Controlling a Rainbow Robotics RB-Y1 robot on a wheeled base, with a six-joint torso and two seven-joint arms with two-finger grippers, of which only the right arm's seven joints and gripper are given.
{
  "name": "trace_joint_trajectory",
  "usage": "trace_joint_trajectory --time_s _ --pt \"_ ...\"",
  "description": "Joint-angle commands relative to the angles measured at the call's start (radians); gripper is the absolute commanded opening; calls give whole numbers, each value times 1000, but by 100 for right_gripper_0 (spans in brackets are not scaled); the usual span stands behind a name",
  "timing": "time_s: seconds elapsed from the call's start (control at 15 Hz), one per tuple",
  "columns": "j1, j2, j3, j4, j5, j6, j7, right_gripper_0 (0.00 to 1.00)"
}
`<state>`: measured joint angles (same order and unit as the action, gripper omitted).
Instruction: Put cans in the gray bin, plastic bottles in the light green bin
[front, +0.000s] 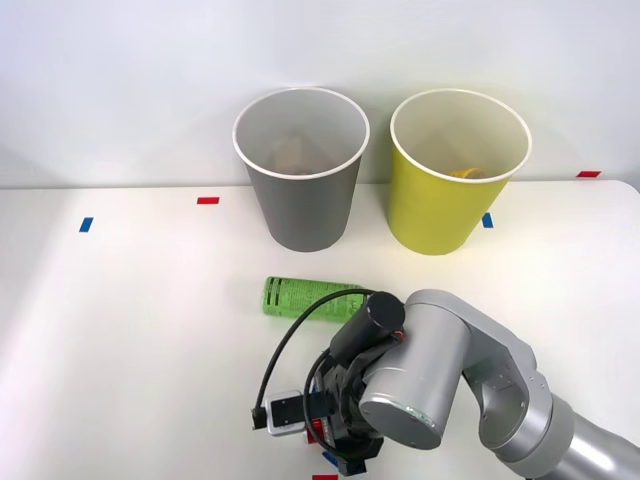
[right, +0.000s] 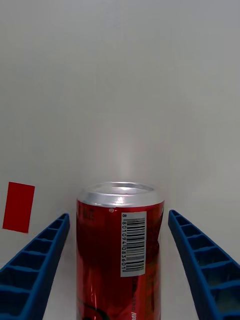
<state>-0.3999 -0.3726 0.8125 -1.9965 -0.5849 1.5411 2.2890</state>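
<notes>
On a white worktop (front: 120, 330), the robot's right arm (front: 470, 385) reaches in low over the near edge, its wrist bent down toward the surface. The right gripper (right: 120, 270) is spread wide around a red can (right: 120, 250), which lies on the worktop with its silver end pointing away from the wrist and its white barcode patch facing up. The two blue ribbed fingers (right: 35, 270) flank the can on either side with a clear gap between each finger and the metal, so nothing is clasped. In the front view only a sliver of red shows beneath the wrist, close to the near edge.

Just beyond the arm, toward the middle of the worktop, a green plastic bottle (front: 305, 297) lies on its side (its printed label faces up, and its cap end is hidden behind the wrist and a looping black cable (front: 285, 350)).

At the far edge stand two tall tapered bins, upright and near each other but apart: the gray bin (front: 300, 205) to the left and the light green bin (front: 445, 210) to the right, both white-rimmed. Small red and blue tape marks dot the worktop, one red mark (right: 18, 207) lying beside the can.
</notes>
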Motion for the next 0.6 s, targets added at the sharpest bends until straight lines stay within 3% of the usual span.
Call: trace_joint_trajectory --time_s 0.07,0.13,0.4,0.6 --pt "1 -5 -3 5 4 -1 4 4" --pt "1 -6 -4 5 7 -2 4 0" --pt "1 -19 -12 5 7 -21 -2 0" --pt "3 -28 -56 -2 -61 -50 -17 0"
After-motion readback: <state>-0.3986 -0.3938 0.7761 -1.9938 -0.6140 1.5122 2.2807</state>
